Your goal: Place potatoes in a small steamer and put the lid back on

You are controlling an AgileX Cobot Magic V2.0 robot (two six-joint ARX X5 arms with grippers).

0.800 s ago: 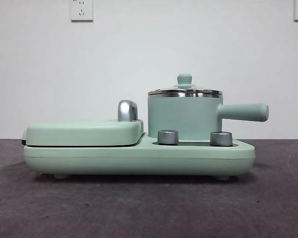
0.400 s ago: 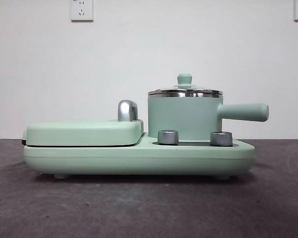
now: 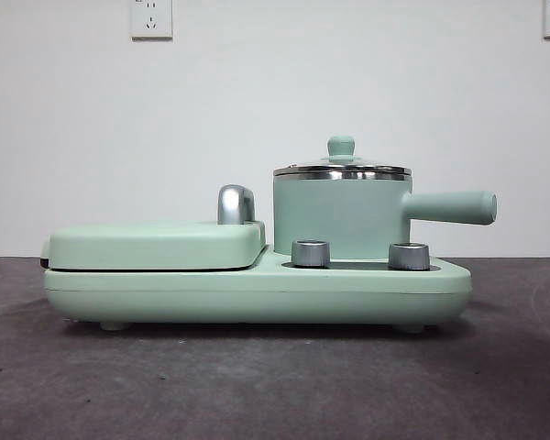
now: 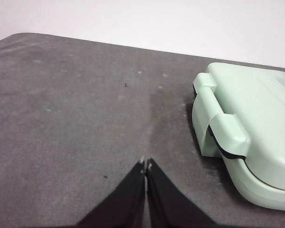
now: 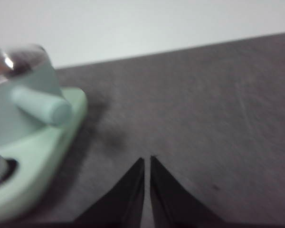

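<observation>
The small steamer point(image 3: 341, 218) stands on the right half of a mint-green cooker base point(image 3: 257, 291), its straight handle point(image 3: 451, 207) pointing right. The glass lid point(image 3: 341, 170) with its mint knob sits on the pot's steel rim. No potatoes show in any view. My left gripper point(image 4: 146, 165) hovers shut over bare dark table beside the closed griddle cover point(image 4: 249, 128). My right gripper point(image 5: 147, 160) is shut with a hairline gap, over the table off the steamer's handle point(image 5: 40, 104) side; this view is blurred. Neither gripper holds anything.
The flat hinged griddle cover point(image 3: 156, 244) with a chrome latch point(image 3: 236, 203) fills the base's left half. Two metal knobs point(image 3: 311, 253) point(image 3: 408, 256) sit on the base in front of the pot. A white wall with sockets point(image 3: 151, 18) stands behind.
</observation>
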